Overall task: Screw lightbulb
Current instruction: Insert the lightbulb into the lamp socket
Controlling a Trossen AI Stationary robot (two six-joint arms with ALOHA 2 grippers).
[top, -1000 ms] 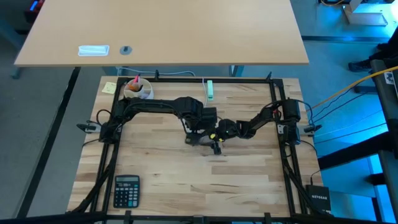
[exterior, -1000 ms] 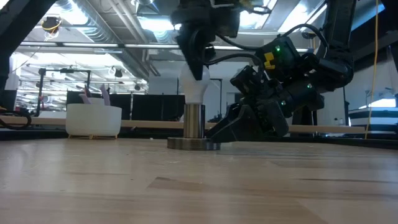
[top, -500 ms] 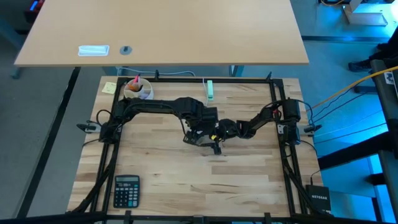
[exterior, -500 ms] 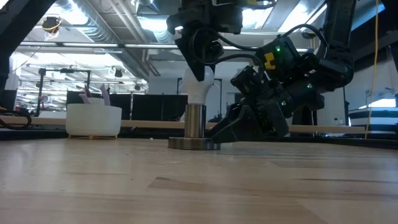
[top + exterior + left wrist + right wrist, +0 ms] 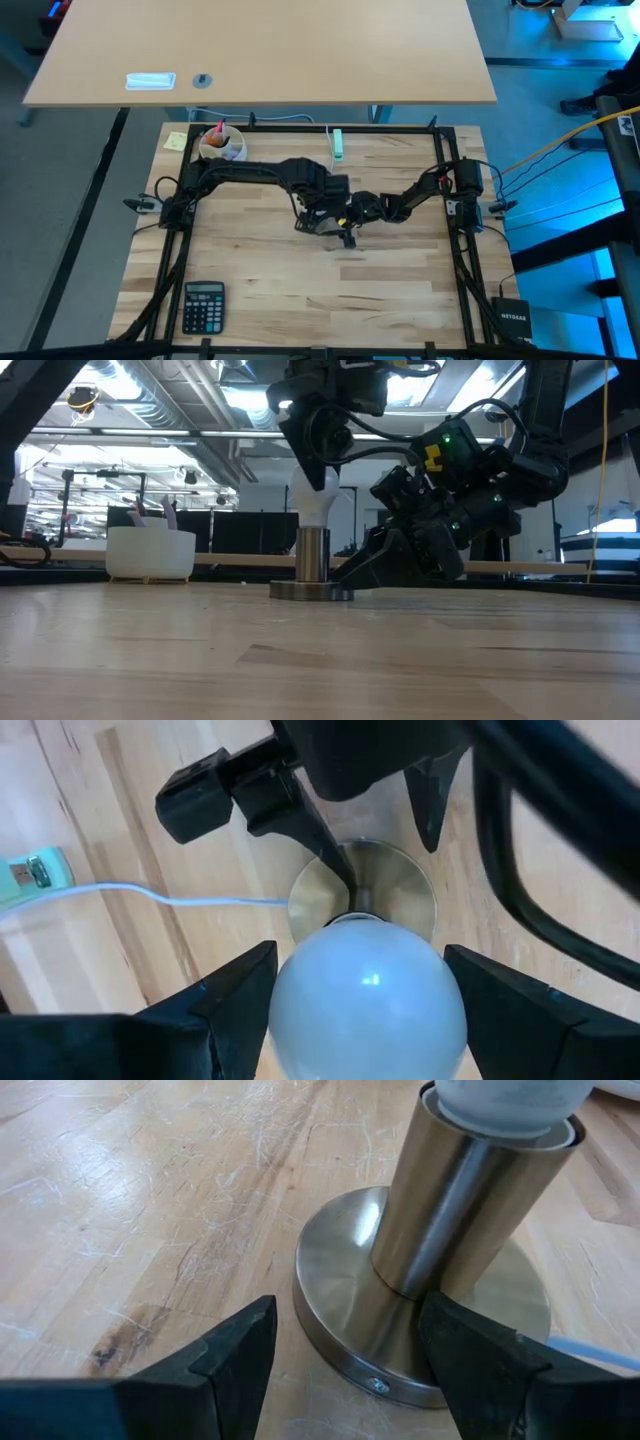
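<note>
The white frosted lightbulb [image 5: 313, 502] stands upright in the grey metal socket [image 5: 312, 555], whose round disc base [image 5: 311, 592] lies flat on the wooden table. My left gripper [image 5: 315, 472] comes down from above and is shut on the bulb [image 5: 365, 1005]. My right gripper [image 5: 350, 572] is low at the disc's right side, open, with the disc's rim [image 5: 330, 1330] between its fingers. The high view hides the bulb under my left gripper [image 5: 322, 212]. The socket's thin white cord [image 5: 150, 896] trails off over the table. My left gripper pinches the bulb's round globe [image 5: 290, 1020] between its two fingers, one on each side. The fingers point down from above. The bulb stands upright with its base in the socket. My right gripper lays one finger [image 5: 480, 1365] over the top of the disc base [image 5: 450, 1320], next to the upright tube. Its other finger [image 5: 235, 1360] stands beside the disc's rim; whether it touches, I cannot tell. The fingers come slanting down from the table's right.
A white bowl [image 5: 222, 145] with pink and orange contents stands at the far left of the table. A calculator [image 5: 203, 305] lies near the front left corner. A small green-and-white object [image 5: 338, 145] lies at the far edge.
My left gripper has turned about the bulb's upright axis while staying over the socket. The bulb stays upright in the socket, and the socket has kept its place.
</note>
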